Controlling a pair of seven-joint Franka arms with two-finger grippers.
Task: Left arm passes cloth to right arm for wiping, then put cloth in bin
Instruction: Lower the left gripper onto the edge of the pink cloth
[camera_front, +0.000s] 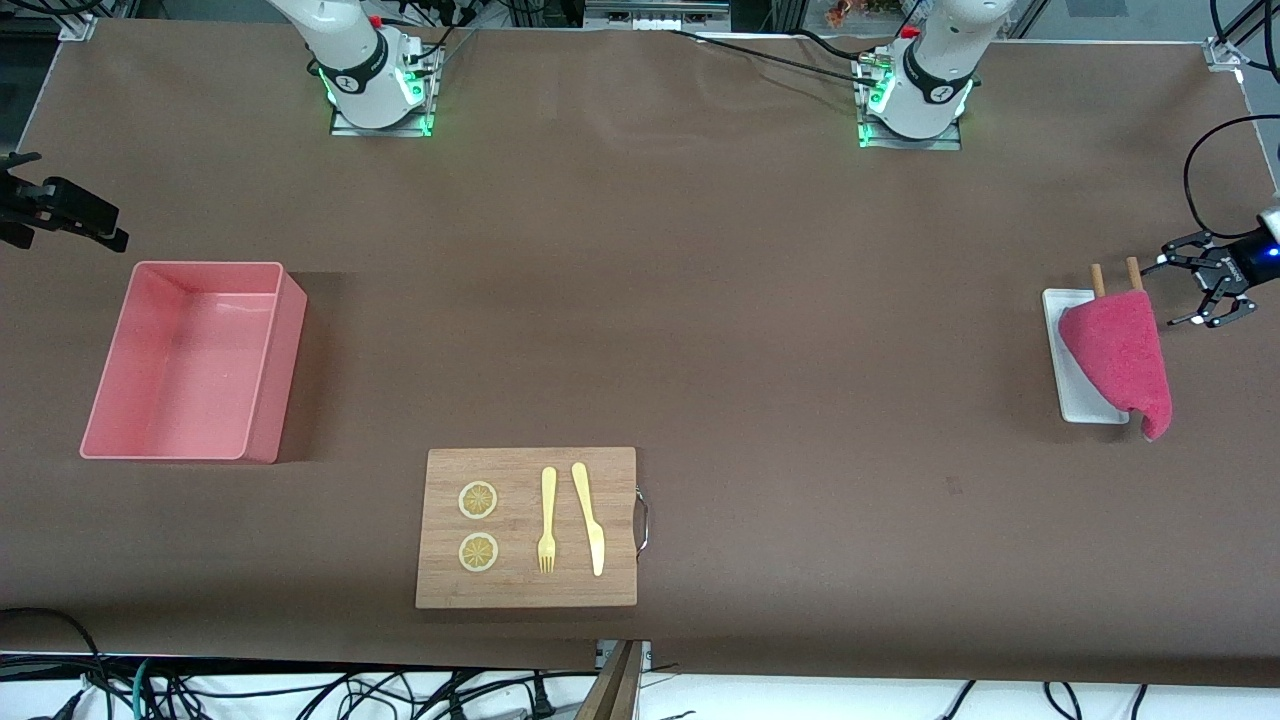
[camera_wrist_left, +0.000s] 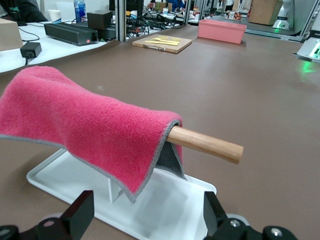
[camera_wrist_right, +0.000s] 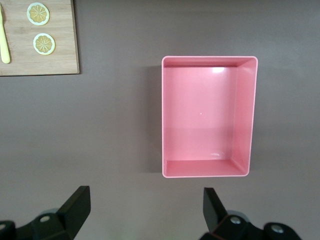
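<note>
From the front camera, the cloth (camera_front: 1120, 350) hangs draped over two wooden rods (camera_front: 1098, 279) that stand above the white tray (camera_front: 1062, 345) at the left arm's end of the table. The left gripper (camera_front: 1200, 290) hangs just beside the rods, its fingers spread wide and holding nothing. The bin (camera_front: 190, 360) sits at the right arm's end, and the right gripper (camera_front: 60, 212) is at the table edge above it, waiting. The board (camera_front: 527, 527) lies nearer the camera, carrying two lemon slices (camera_front: 478, 500), a fork (camera_front: 547, 520) and a knife (camera_front: 589, 517).

The left wrist camera shows the cloth (camera_wrist_left: 85, 125) over a rod (camera_wrist_left: 205, 144) above the tray (camera_wrist_left: 165, 210), with dark fingertips (camera_wrist_left: 80, 215) wide apart and clear of the fabric.

The right wrist camera looks straight down on the bin (camera_wrist_right: 207, 117), with fingertips (camera_wrist_right: 75, 205) spread and empty; the board (camera_wrist_right: 45, 50) shows at a corner.
</note>
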